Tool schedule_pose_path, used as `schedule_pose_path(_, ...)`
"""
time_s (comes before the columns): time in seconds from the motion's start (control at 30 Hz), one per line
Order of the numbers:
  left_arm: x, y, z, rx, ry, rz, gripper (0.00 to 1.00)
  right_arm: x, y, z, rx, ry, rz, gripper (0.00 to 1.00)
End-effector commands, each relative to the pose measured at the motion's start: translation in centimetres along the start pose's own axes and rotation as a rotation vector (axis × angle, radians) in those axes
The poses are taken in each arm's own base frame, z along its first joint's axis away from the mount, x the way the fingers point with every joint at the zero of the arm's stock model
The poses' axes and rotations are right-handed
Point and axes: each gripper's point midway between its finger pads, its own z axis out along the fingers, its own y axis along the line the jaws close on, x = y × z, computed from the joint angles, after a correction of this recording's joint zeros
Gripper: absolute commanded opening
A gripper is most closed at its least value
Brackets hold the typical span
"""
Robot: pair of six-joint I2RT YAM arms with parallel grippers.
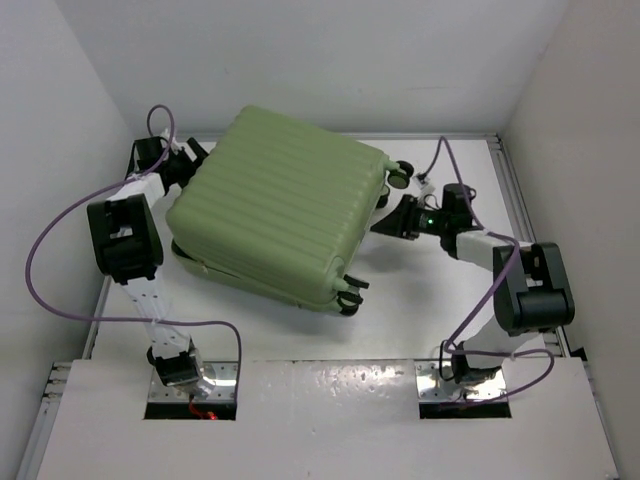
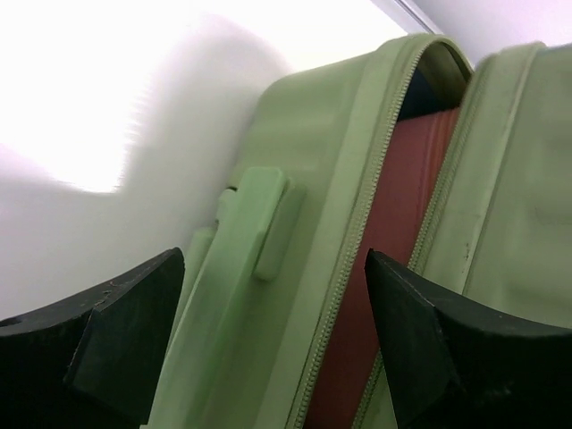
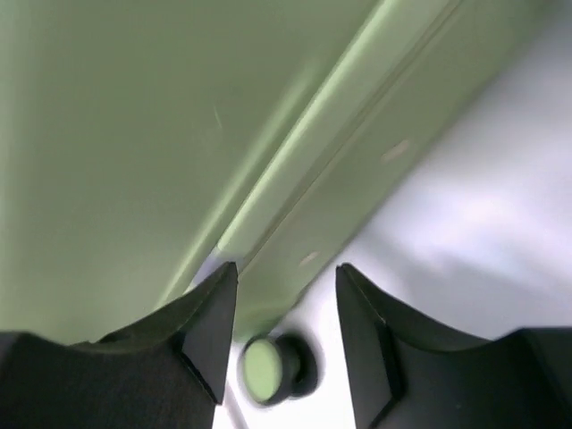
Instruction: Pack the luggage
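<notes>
**Left gripper and right gripper parted at opposite ends of the luggage**

We see the luggage lying on its broad side on the white bench, set askew. Its hard light-green shell is moulded in long parallel ribs and has rounded corners. Small black-and-green wheels jut from its right-hand end.

The left gripper sits at the luggage's far-left corner. Its wrist view shows matte black, wedge-shaped fingers spread wide. Between them we see a smooth moulded handle and a fine-toothed zip track. The two halves of the shell stand slightly ajar there, with a reddish-brown surface showing in the gap. We cannot tell whether these fingers touch the shell.

The right gripper is at the luggage's wheel end, its fingers apart and holding nothing. In its wrist view the glossy shell's raised seam runs down toward the gap between the fingers. One round wheel with a green hub shows, blurred, just below that gap.
</notes>
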Motion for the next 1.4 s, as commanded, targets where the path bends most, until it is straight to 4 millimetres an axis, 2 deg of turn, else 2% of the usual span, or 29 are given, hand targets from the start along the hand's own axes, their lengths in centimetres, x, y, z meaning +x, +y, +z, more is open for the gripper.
schedule_pose_path(0.0,1.3,-4.7,-1.2,0.133,0.061,0.099,0.87,-7.1,-0.4,-0.8,0.077,-0.193,-0.16,0.49)
schedule_pose_path(0.1,1.5,-5.6,-1.6,0.152,0.062,0.126,0.86,-9.0,1.3,0.1,0.032,-0.205,-0.191,0.49)
schedule_pose_path(0.13,1.4,-5.9,-2.1,0.156,0.054,0.143,0.86,-8.8,2.4,0.9,0.0,-0.187,-0.215,0.49)
schedule_pose_path(0.17,1.5,-6.7,-2.2,0.166,0.054,0.155,0.86,-9.6,3.6,1.3,-0.028,-0.191,-0.248,0.49)
schedule_pose_path(0.23,1.9,-7.5,-2.6,0.186,0.058,0.175,0.86,-9.0,5.3,2.4,-0.082,-0.16,-0.286,0.49)
schedule_pose_path(0.27,1.5,-8.1,-3.1,0.193,0.045,0.195,0.86,-9.3,6.2,2.6,-0.101,-0.163,-0.308,0.49)
schedule_pose_path(0.33,2.0,-9.0,-3.4,0.218,0.053,0.215,0.86,-8.5,7.4,3.4,-0.141,-0.14,-0.342,0.49)
schedule_pose_path(0.43,1.4,-11.1,-4.6,0.265,0.026,0.264,0.86,-7.7,8.6,4.4,-0.183,-0.116,-0.387,0.49)
schedule_pose_path(0.53,0.2,-13.4,-6.5,0.314,-0.039,0.315,0.86,-7.7,9.8,5.1,-0.22,-0.116,-0.422,0.49)
schedule_pose_path(0.6,-0.3,-13.6,-7.1,0.294,-0.067,0.321,0.87,-8.6,10.6,5.4,-0.232,-0.132,-0.446,0.49)
schedule_pose_path(0.67,-1.6,-13.1,-7.6,0.244,-0.126,0.326,0.91,-8.8,9.5,6.1,-0.205,-0.13,-0.425,0.5)
schedule_pose_path(0.7,-1.8,-12.6,-7.4,0.215,-0.136,0.317,0.93,-9.6,9.3,6.2,-0.188,-0.135,-0.429,0.5)
schedule_pose_path(0.73,-1.7,-11.4,-7.4,0.173,-0.131,0.293,0.94,-9.9,8.3,6.3,-0.165,-0.139,-0.42,0.5)
schedule_pose_path(0.77,-2.9,-10.4,-7.7,0.111,-0.18,0.286,0.96,-10.7,7.8,6.1,-0.144,-0.159,-0.422,0.52)
schedule_pose_path(0.8,-3.0,-9.7,-7.9,0.069,-0.193,0.276,0.98,-10.7,7.1,6.2,-0.119,-0.156,-0.428,0.52)
schedule_pose_path(0.9,-6.0,-6.5,-9.9,-0.053,-0.306,0.236,0.99,-12.2,5.3,5.3,-0.048,-0.194,-0.405,0.54)
schedule_pose_path(0.93,-6.9,-6.0,-10.7,-0.08,-0.34,0.222,0.99,-13.3,4.9,4.7,-0.02,-0.224,-0.407,0.54)
schedule_pose_path(1.0,-9.6,-5.0,-12.4,-0.118,-0.407,0.231,0.99,-14.0,4.6,3.8,0.002,-0.238,-0.392,0.54)
schedule_pose_path(1.03,-9.9,-4.0,-12.2,-0.141,-0.393,0.235,0.99,-14.7,4.4,2.9,0.014,-0.257,-0.391,0.54)
schedule_pose_path(1.07,-10.4,-4.3,-12.5,-0.163,-0.364,0.274,0.99,-15.0,4.2,2.3,0.022,-0.264,-0.386,0.55)
schedule_pose_path(1.1,-10.7,-3.3,-12.7,-0.197,-0.349,0.278,0.98,-14.8,4.5,1.8,0.011,-0.258,-0.387,0.55)
schedule_pose_path(1.13,-10.5,-1.7,-12.6,-0.237,-0.299,0.289,0.96,-15.1,3.8,0.7,0.028,-0.268,-0.373,0.57)
schedule_pose_path(1.17,-10.1,-1.0,-12.3,-0.253,-0.263,0.294,0.94,-15.3,4.1,-0.1,0.029,-0.279,-0.384,0.58)
schedule_pose_path(1.2,-9.7,0.2,-12.2,-0.271,-0.224,0.294,0.91,-14.3,4.4,-0.7,0.01,-0.242,-0.362,0.62)
schedule_pose_path(1.23,-8.7,2.1,-12.0,-0.309,-0.147,0.295,0.9,-15.0,4.4,-2.3,0.02,-0.26,-0.376,0.63)
schedule_pose_path(1.27,-7.9,2.4,-12.1,-0.319,-0.115,0.277,0.9,-14.1,4.3,-2.6,-0.005,-0.227,-0.367,0.65)
schedule_pose_path(1.3,-7.5,3.8,-12.1,-0.31,-0.077,0.298,0.86,-13.9,6.4,-3.8,-0.045,-0.225,-0.427,0.66)
schedule_pose_path(1.33,-6.5,4.2,-11.8,-0.297,-0.031,0.311,0.84,-13.7,5.6,-5.6,-0.025,-0.216,-0.41,0.68)
schedule_pose_path(1.37,-4.8,5.0,-11.8,-0.311,0.038,0.3,0.82,-13.6,6.8,-6.5,-0.036,-0.218,-0.443,0.68)
